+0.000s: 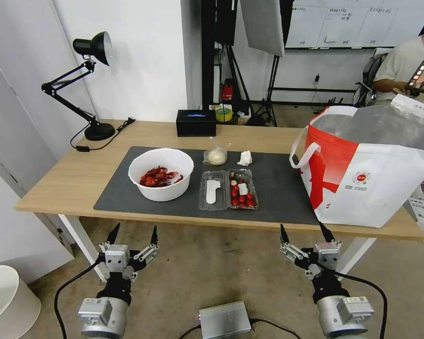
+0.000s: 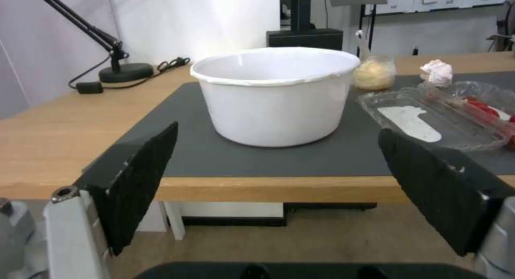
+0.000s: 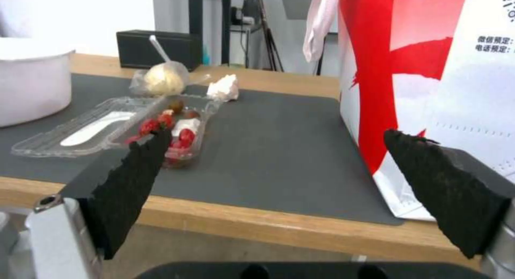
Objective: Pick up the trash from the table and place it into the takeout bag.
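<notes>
A light-wood table (image 1: 80, 174) with a dark grey mat (image 1: 278, 188) stands before a white wall. On the mat, the white bowl of crayfish shells (image 1: 161, 173) sits at 9 o'clock of the open clear clamshell box (image 1: 228, 189); the small clear bag (image 1: 216, 156) and crumpled tissue (image 1: 245, 158) lie at its 12 and 1. The takeout bag (image 1: 372, 169) stands at 3 o'clock. Below the near edge, the left gripper (image 1: 133, 233) and right gripper (image 1: 306, 231) hover, fingers spread, empty.
</notes>
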